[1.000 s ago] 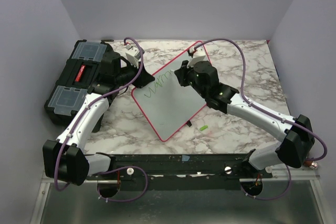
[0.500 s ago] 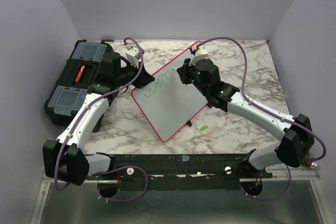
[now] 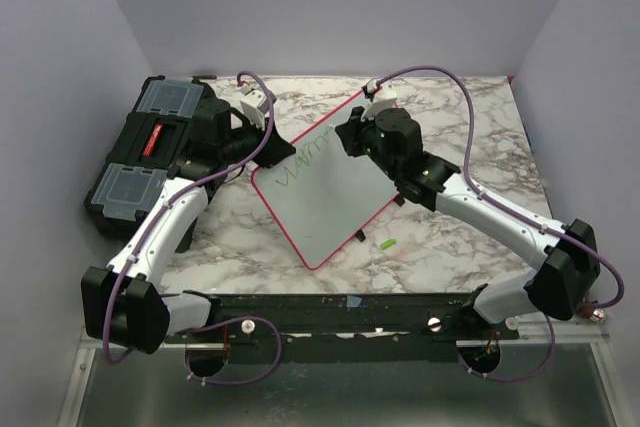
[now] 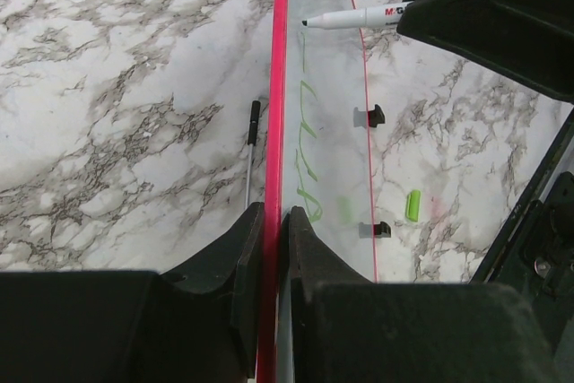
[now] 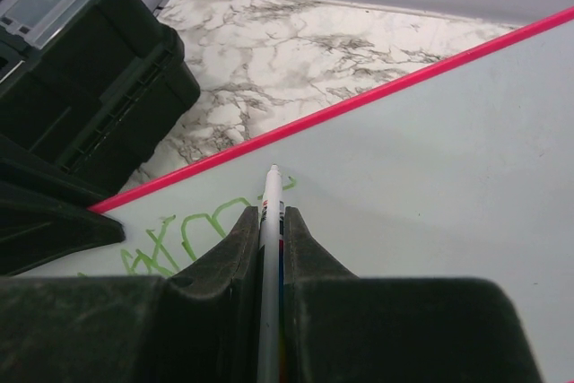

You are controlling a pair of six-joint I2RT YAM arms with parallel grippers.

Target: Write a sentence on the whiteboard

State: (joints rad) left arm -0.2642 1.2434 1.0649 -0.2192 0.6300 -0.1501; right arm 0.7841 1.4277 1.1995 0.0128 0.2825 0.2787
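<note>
The whiteboard (image 3: 325, 192), white with a red-pink rim, stands tilted on the marble table. My left gripper (image 3: 270, 152) is shut on its left rim (image 4: 272, 221). My right gripper (image 3: 350, 137) is shut on a white marker (image 5: 269, 221) whose tip rests on the board near its upper rim. Green lettering (image 3: 305, 159) runs along the board's top part, one line only, reading roughly "warm"; it also shows in the left wrist view (image 4: 307, 145) and the right wrist view (image 5: 193, 235). The marker (image 4: 354, 17) shows there too.
A black toolbox (image 3: 145, 152) with clear lid compartments sits at the left, beside my left arm. A small green marker cap (image 3: 387, 244) lies on the table right of the board. Black stand clips (image 4: 369, 117) show behind the board.
My right gripper has moved with the marker up and right along the board's upper edge, and the green line of lettering has grown longer. The left gripper has held still.
</note>
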